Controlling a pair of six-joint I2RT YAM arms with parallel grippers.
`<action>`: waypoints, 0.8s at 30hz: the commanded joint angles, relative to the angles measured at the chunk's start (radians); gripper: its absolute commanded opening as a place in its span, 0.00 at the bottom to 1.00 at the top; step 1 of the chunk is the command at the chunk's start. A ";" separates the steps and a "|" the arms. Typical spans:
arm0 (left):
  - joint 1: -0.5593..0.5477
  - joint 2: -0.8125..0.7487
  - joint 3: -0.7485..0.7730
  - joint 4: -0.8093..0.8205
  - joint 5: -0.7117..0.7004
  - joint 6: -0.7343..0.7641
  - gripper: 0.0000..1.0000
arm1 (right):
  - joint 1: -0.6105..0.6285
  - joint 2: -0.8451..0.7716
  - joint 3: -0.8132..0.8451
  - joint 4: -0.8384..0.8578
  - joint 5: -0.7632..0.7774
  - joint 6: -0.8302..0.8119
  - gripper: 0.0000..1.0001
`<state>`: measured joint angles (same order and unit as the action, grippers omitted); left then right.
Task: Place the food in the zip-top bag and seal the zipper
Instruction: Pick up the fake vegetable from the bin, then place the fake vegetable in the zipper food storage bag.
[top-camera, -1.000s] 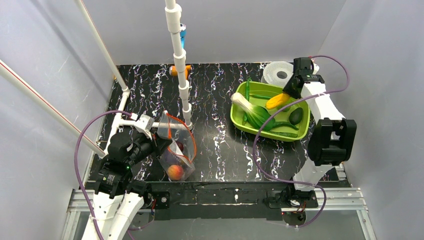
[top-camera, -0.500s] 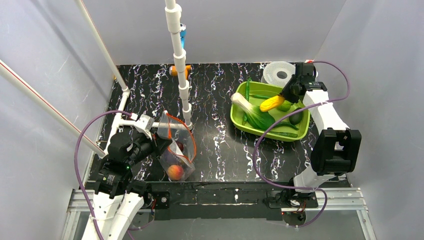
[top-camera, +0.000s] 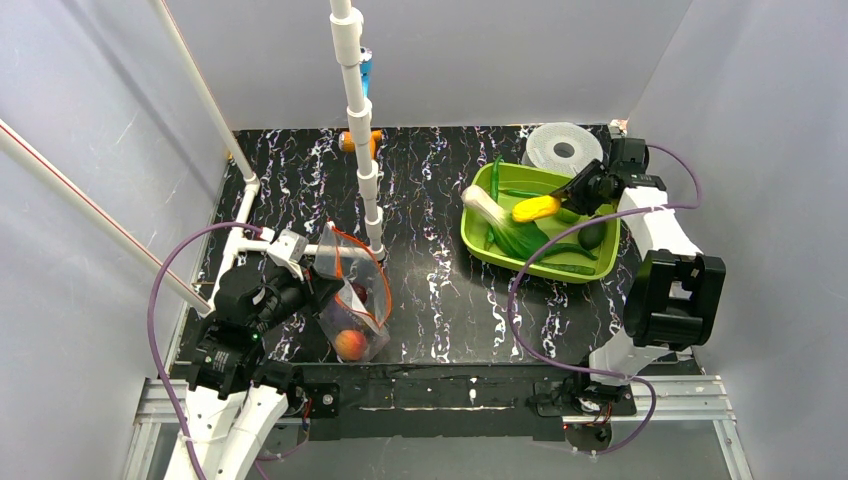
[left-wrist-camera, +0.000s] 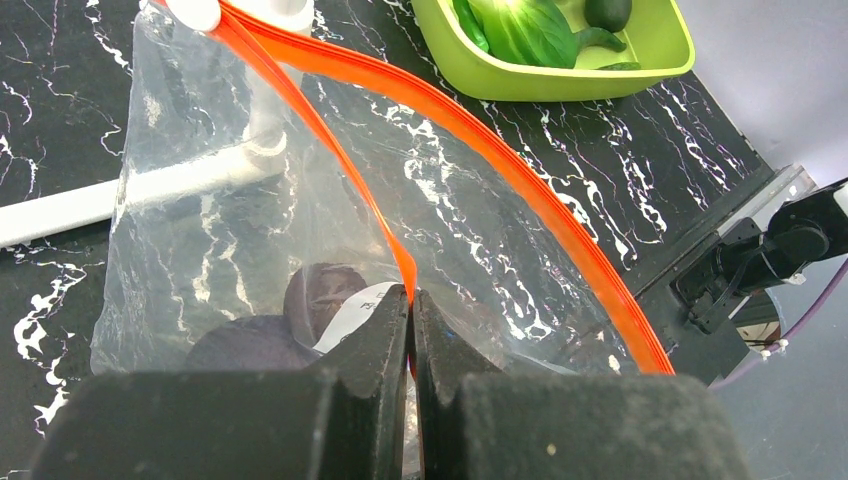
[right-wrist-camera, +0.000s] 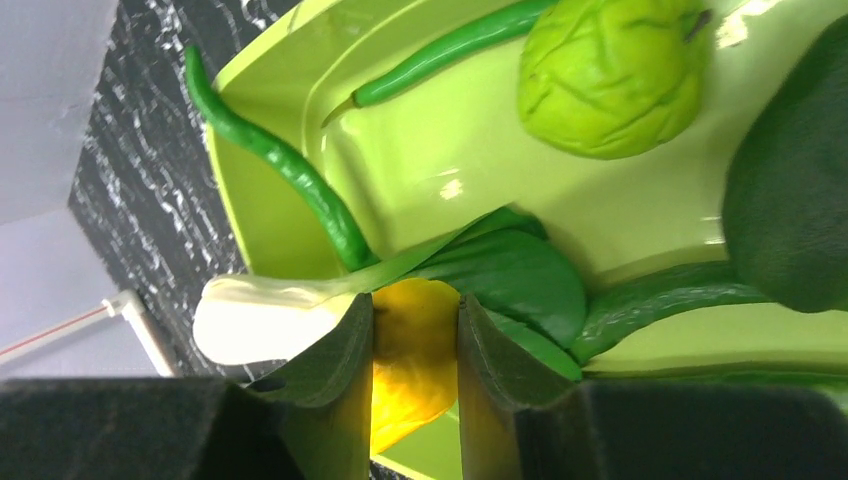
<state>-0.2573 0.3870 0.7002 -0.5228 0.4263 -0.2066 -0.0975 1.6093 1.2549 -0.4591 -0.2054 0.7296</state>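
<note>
Left gripper (left-wrist-camera: 410, 298) pinches the zipper (left-wrist-camera: 480, 130) of the zip-top bag (top-camera: 350, 290), near the table's front-left corner. Right gripper (right-wrist-camera: 414, 310) pinches the yellow piece (top-camera: 536, 208) over the tray (left-wrist-camera: 560, 85), far-right corner.

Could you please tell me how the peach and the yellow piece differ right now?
The peach is round and orange-red; the yellow piece is elongated and yellow. The peach lies inside the zip-top bag, near its bottom; the yellow piece is clamped in the right gripper over the lime-green tray. Both are toy food.
</note>
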 joint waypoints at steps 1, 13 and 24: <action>-0.001 0.000 0.005 0.000 0.003 0.001 0.00 | 0.011 -0.106 -0.029 0.094 -0.139 0.025 0.01; -0.001 0.004 0.005 0.000 -0.002 0.001 0.00 | 0.429 -0.357 -0.023 0.082 0.033 0.007 0.01; -0.001 0.003 0.004 0.000 -0.001 0.001 0.00 | 0.954 -0.334 0.210 0.043 0.398 -0.128 0.01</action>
<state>-0.2573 0.3874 0.7002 -0.5236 0.4213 -0.2092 0.7425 1.2598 1.3415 -0.4217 0.0120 0.6895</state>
